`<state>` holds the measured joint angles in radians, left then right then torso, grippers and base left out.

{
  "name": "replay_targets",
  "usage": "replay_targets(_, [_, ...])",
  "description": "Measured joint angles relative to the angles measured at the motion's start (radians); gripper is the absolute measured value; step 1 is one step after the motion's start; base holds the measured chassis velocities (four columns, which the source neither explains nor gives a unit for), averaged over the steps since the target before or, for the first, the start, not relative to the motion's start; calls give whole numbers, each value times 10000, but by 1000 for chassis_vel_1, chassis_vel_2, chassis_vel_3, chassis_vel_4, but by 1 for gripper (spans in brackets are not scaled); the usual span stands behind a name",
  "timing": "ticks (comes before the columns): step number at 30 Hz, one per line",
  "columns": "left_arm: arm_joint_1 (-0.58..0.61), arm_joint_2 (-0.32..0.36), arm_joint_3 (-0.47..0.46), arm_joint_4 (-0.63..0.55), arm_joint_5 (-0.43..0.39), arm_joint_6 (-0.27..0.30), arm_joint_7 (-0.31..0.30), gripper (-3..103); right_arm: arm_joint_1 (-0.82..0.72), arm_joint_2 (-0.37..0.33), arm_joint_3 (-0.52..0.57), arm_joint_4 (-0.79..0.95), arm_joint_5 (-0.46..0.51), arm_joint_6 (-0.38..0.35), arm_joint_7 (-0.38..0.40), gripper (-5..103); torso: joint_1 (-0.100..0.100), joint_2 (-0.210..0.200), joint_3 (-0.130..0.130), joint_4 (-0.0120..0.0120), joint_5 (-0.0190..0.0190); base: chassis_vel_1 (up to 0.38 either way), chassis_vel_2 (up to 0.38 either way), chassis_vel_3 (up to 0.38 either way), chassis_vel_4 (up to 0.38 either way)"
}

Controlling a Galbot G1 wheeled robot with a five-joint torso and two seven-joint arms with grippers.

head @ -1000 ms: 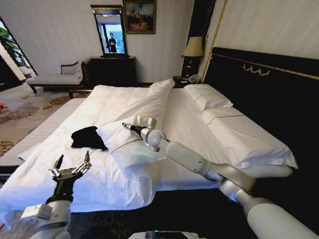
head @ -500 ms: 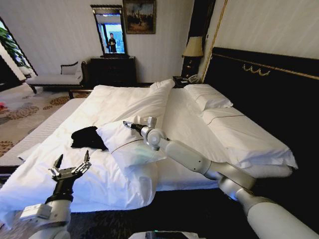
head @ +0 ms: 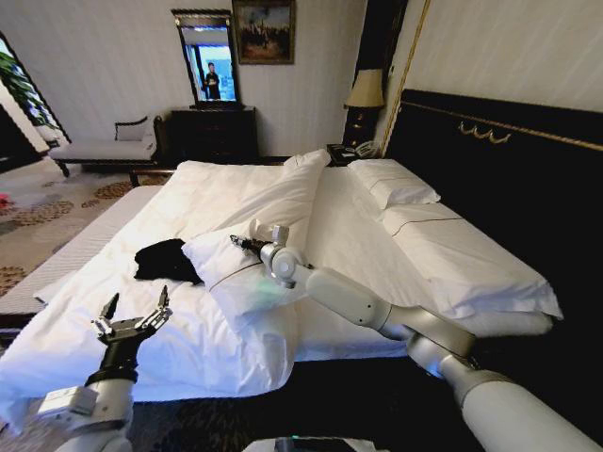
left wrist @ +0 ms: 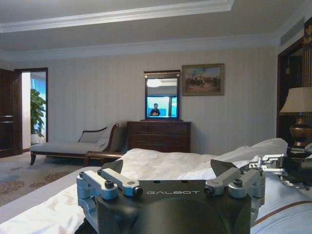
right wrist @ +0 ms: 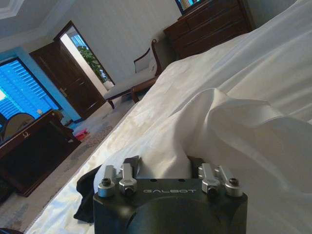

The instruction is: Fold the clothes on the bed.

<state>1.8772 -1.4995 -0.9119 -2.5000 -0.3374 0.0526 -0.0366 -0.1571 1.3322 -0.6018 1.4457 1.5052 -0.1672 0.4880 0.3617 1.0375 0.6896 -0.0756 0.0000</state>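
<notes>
so the main risk here is the right gripper [head: 247, 243] catching bedding instead of the garment: it hangs over a loose white pillow [head: 243, 273] that lies between it and the black t-shirt [head: 166, 260], and in the right wrist view a fold of white fabric rises right between its spread fingers. if those fingers came together where they are, they would likely pinch pillowcase or duvet and drag it, which could pull the shirt further out of shape or bury it. a second risk, as i judge it, is the shirt itself: it is bunched into a dark heap with no flat edge or sleeve showing, so any grasp might take several layers at once and make a neat fold harder.

taking the pillow as the landmark, the t-shirt lies on the bed [head: 405, 254] against the pillow's side away from the headboard, touching or just beside it. the right gripper sits above the pillow's top, close to the shirt but not touching it; in its wrist view the black cloth [right wrist: 90, 195] peeks out beside the finger base.

the left gripper [head: 132, 315] is on the near side of the pillow, toward the robot, hovering over the duvet [head: 188, 348] with its fingers wide apart and holding nothing, somewhat apart from the shirt.
</notes>
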Motion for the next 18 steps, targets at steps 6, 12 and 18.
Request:
replay_targets(6, [-54,-23,43,0,2,0,-7,100,-17,-53,-35,3,-116,23,-38,37,0,0,0,0,0,0,0,0,0])
replay_targets(12, [-85,-36,69,0,7,0,-14,100,-82,-76,-23,9,-272,261,-223,16,0,0,0,1,0,0,0,0,0])
replay_targets(18, [-127,-24,91,0,3,0,-19,100,-301,-27,463,194,-376,727,-298,2,0,0,0,3,0,0,0,0,0])
